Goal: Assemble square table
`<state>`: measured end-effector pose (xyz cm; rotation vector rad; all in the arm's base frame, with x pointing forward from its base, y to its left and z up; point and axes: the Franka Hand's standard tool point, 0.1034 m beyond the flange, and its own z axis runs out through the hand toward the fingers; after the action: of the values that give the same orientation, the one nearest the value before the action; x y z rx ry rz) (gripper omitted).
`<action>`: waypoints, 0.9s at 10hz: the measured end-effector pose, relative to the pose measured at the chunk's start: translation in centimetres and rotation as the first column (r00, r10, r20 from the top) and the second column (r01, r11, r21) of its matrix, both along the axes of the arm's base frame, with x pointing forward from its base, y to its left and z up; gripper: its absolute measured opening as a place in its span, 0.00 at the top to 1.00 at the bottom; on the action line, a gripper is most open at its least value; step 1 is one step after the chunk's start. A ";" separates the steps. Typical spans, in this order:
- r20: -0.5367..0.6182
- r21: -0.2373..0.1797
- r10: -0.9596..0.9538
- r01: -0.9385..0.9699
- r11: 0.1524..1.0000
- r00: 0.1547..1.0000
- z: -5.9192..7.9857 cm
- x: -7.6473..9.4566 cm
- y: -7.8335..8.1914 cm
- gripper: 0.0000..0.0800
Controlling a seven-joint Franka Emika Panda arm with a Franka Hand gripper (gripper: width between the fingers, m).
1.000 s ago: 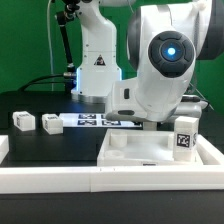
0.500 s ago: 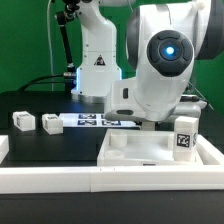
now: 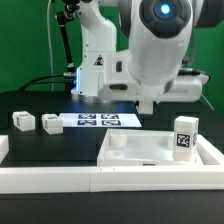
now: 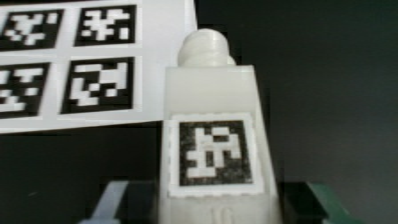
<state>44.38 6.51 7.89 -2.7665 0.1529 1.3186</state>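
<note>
The marker board (image 4: pixel 80 60) is lying on the black table (image 3: pixel 60 145), with four of its printed squares showing in the wrist view, just past the leg (image 4: pixel 210 120) I am holding. In the exterior view my own arm (image 3: pixel 160 60) is filling the middle and hiding most of that leg and my gripper (image 4: pixel 214 208) from sight. A long white rail (image 3: pixel 60 180) is running across the front of the table.

I am pinching the leg at its lower end, with a dark finger (image 4: pixel 121 200) showing on either side of it. The leg is a white block with a rounded peg at its far tip and a black-and-white tag on the face turned toward the wrist camera. It is pointing toward the marker board, and its peg is overlapping the board's edge in that view.

The tabletop (image 3: pixel 150 158) is lying flat behind the rail, toward the exterior view's right. A standing leg (image 3: pixel 183 136) is sitting upright at its near corner on that side, tag facing forward. A first loose leg (image 3: pixel 22 121) and a second loose leg (image 3: pixel 50 123) are resting side by side near the table's edge on the exterior view's left, well apart from the tabletop. Bare dark table is lying open between them and the tabletop, and beside the held leg.
</note>
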 end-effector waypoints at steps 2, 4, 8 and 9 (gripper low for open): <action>0.053 -0.003 -0.005 0.005 1.000 0.999 -0.1 1.2 -0.1 0.64; 0.136 -0.009 -0.009 0.010 1.000 0.991 -0.4 2.2 -0.1 0.64; 0.379 0.005 -0.025 0.025 1.000 0.925 4.0 6.2 -1.3 0.64; 0.445 0.004 -0.034 0.036 0.999 0.895 4.8 7.8 -1.7 0.64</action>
<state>52.14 4.79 12.69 -2.9627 0.1737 0.6422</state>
